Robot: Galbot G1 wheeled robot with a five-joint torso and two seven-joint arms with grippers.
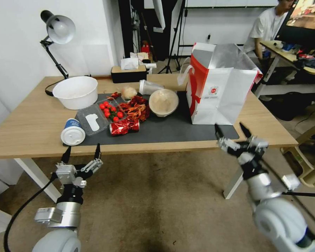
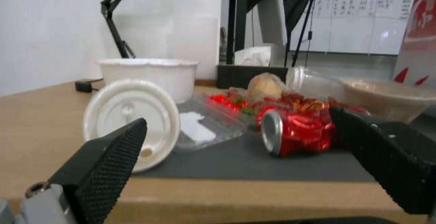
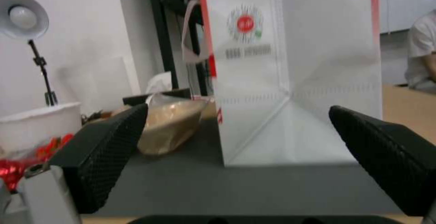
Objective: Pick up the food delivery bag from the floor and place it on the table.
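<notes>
We found the food delivery bag (image 1: 218,89) standing upright on the tabletop (image 1: 28,129), its base on the right end of the dark grey mat (image 1: 171,131). The right end effector (image 1: 232,132) hung just off the tabletop's front edge, directly before the bag and apart from it, fingers spread and holding nothing. The left end effector (image 1: 81,151) hung low by the front edge farther left, likewise spread and empty. We noted stained carpet-like floor (image 1: 154,203) below. On the mat we recorded a tipped lidded cup (image 1: 72,133), a crushed red can (image 1: 124,126), a clear tray (image 1: 94,119) holding cherry tomatoes (image 1: 110,110), and a covered bowl (image 1: 163,102). A white bowl (image 1: 76,91) sat beside a desk lamp (image 1: 57,29).
</notes>
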